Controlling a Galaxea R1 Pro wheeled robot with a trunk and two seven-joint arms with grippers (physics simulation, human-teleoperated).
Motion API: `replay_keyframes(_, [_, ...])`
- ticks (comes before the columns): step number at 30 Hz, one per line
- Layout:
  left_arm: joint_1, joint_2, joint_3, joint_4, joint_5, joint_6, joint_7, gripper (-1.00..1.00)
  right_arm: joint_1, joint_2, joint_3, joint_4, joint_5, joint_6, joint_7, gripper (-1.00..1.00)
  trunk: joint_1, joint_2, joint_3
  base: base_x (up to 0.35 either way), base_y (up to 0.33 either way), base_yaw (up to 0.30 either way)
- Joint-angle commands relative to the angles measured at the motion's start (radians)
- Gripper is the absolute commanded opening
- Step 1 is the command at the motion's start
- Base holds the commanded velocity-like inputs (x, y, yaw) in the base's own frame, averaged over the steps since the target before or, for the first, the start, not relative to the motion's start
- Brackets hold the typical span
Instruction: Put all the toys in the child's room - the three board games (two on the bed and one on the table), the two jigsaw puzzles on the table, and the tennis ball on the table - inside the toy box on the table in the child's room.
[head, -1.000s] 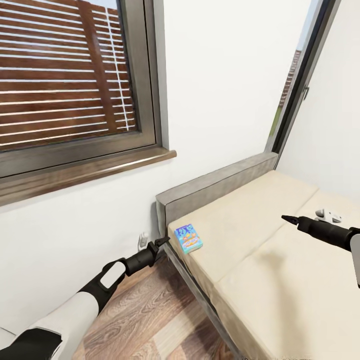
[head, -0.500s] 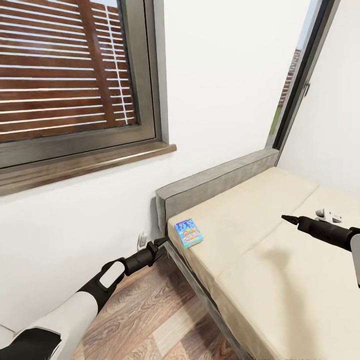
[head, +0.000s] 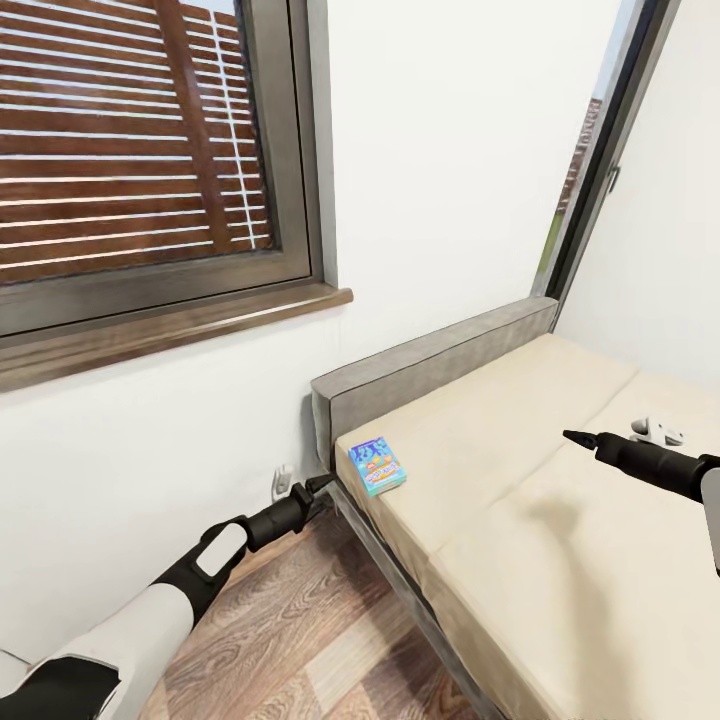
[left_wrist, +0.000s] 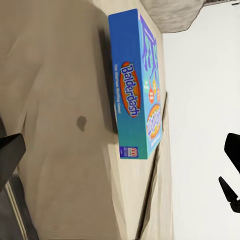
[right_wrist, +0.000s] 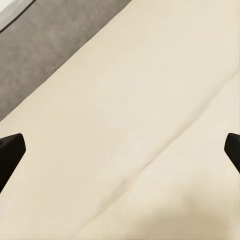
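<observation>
A blue board game (head: 377, 466) lies flat on the near corner of the beige bed (head: 560, 560), just below the grey headboard (head: 430, 370), at centre of the head view. The left gripper (head: 322, 484) hangs over the wood floor (head: 290, 640) at lower left of centre, just beside the bed's edge and close to the box without touching it. In the left wrist view the same box (left_wrist: 137, 85) fills the upper middle of the frame, its printed cover reading "Balderdash", with the mattress (left_wrist: 55, 100) under it and the white wall (left_wrist: 200, 125) beyond; the dark fingertips (left_wrist: 10, 155) sit at opposite edges of that frame, so the fingers are spread wide and hold nothing.

At right of the head view the right gripper (head: 578, 437) hovers above the mattress, well apart from the box. In the right wrist view its fingertips (right_wrist: 11, 150) also stand at the far edges of the frame, spread wide and empty, over bare mattress (right_wrist: 140, 140) with the headboard (right_wrist: 45, 45) at upper left.

A small white object (head: 655, 432), too small to identify, rests on the bed at far right. A dark-framed window (head: 150, 190) fills the upper left, and a second tall window (head: 600, 160) runs down the upper right.
</observation>
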Motion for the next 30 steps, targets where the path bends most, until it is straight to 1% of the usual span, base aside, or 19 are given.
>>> replay_keyframes(1, [-0.001,0.001,-0.005,0.0,0.009,-0.001,-0.001,1.0,-0.001,0.0,-0.002,-0.001,0.004,0.005,0.007,1.0,0.0,0.0,-0.001,0.0,0.0,0.0])
replay_keyframes(4, [-0.001,0.001,-0.005,0.0,0.008,-0.01,0.0,1.0,-0.001,0.0,-0.002,-0.002,0.004,0.005,0.007,1.0,0.0,0.0,-0.001,0.0,0.0,0.0])
replay_keyframes(6, [-0.003,0.0,-0.005,0.001,0.008,-0.031,0.001,1.0,-0.001,0.0,-0.002,-0.004,0.004,0.006,0.008,1.0,0.0,0.0,-0.001,0.0,0.0,0.0])
replay_keyframes(12, [-0.014,0.001,-0.005,0.001,0.007,-0.058,0.005,1.0,-0.001,0.0,-0.002,-0.009,0.003,0.006,0.008,1.0,0.0,0.0,-0.001,0.0,0.0,0.0])
replay_keyframes(20, [-0.031,0.004,-0.005,0.003,0.007,-0.07,0.008,1.0,-0.001,0.0,-0.002,-0.015,0.003,0.006,0.008,1.0,0.0,0.0,-0.001,0.0,0.0,0.0])
replay_keyframes(30, [-0.037,0.004,-0.005,0.006,0.007,-0.078,0.009,1.0,-0.001,0.0,-0.002,-0.017,0.003,0.007,0.008,1.0,0.0,0.0,-0.001,0.0,0.0,0.0])
